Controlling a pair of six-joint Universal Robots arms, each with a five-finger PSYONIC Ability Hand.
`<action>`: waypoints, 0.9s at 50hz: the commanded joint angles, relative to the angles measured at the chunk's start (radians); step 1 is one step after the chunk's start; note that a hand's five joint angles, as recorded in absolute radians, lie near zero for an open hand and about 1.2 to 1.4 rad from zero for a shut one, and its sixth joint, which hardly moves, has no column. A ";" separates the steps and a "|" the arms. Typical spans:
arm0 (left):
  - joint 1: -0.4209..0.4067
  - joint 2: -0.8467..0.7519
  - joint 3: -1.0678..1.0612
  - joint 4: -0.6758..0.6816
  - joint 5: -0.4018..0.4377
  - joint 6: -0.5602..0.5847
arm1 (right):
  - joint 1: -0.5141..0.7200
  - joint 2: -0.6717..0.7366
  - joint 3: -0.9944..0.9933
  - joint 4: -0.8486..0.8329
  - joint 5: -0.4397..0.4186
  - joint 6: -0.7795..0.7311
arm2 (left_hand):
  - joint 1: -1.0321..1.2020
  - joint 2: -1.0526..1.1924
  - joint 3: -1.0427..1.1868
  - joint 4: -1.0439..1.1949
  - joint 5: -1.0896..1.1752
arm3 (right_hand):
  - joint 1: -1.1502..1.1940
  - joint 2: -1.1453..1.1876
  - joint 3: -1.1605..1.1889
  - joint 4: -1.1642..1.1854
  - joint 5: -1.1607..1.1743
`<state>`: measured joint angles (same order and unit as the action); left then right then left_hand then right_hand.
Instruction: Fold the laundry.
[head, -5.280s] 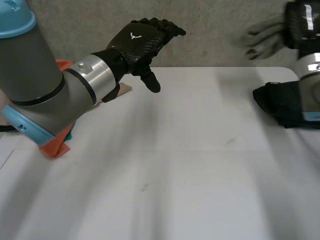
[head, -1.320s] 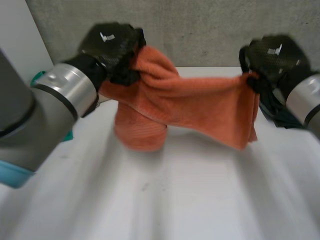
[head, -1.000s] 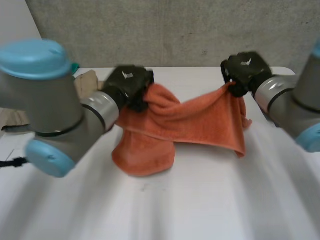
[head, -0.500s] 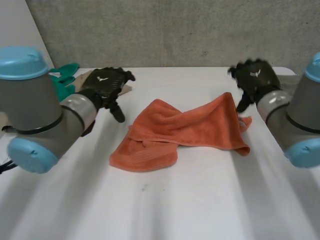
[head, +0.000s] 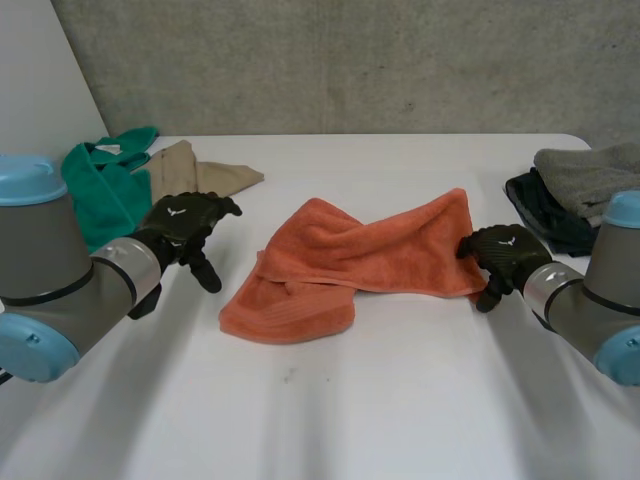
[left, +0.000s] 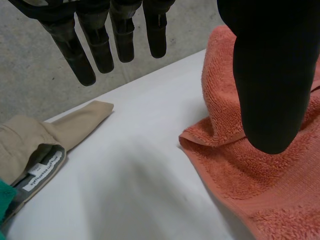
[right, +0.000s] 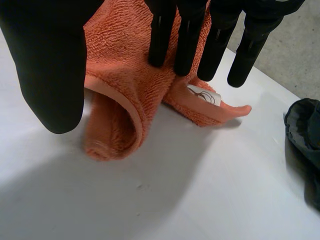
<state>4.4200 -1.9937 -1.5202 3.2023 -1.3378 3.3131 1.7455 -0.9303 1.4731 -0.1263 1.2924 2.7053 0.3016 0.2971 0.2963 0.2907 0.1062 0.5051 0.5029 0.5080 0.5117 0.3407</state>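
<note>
Head view: one orange towel (crumpled); left hand, right hand both apparently spread, empty.

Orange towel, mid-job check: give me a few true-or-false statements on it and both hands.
The orange towel lies bunched on the table. True.
The left hand is curled round the towel. False: its fingers are straight, and it is beside the towel, apart from it.
The right hand is open at the towel's end nearest the dark clothes. True.
The tan garment lies on the towel. False: it lies apart, next to the green cloth.
</note>
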 joint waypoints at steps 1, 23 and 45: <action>-0.005 0.001 -0.015 0.010 -0.003 0.000 | 0.005 0.067 -0.074 -0.032 -0.013 -0.001 | 0.000 0.005 0.005 0.011 0.021 | 0.182 0.184 0.179 0.175 0.172; -0.008 -0.069 0.021 0.070 0.000 -0.018 | 0.016 -0.309 -0.125 0.042 -0.074 -0.052 | -0.021 -0.016 -0.015 -0.010 0.000 | 0.891 0.893 0.888 0.885 0.881; -0.160 -0.367 0.296 0.048 -0.014 -0.063 | -0.007 -0.775 -0.307 0.152 -0.200 0.241 | 0.620 0.625 0.625 0.631 0.641 | 0.891 0.893 0.888 0.885 0.881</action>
<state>4.2944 -2.2983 -1.2884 3.2666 -1.3475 3.2467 1.7446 -1.6910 1.1629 0.0329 1.0970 2.8770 0.3611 0.3551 0.3541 0.3547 0.1797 1.1324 1.1745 1.1886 1.1965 0.9837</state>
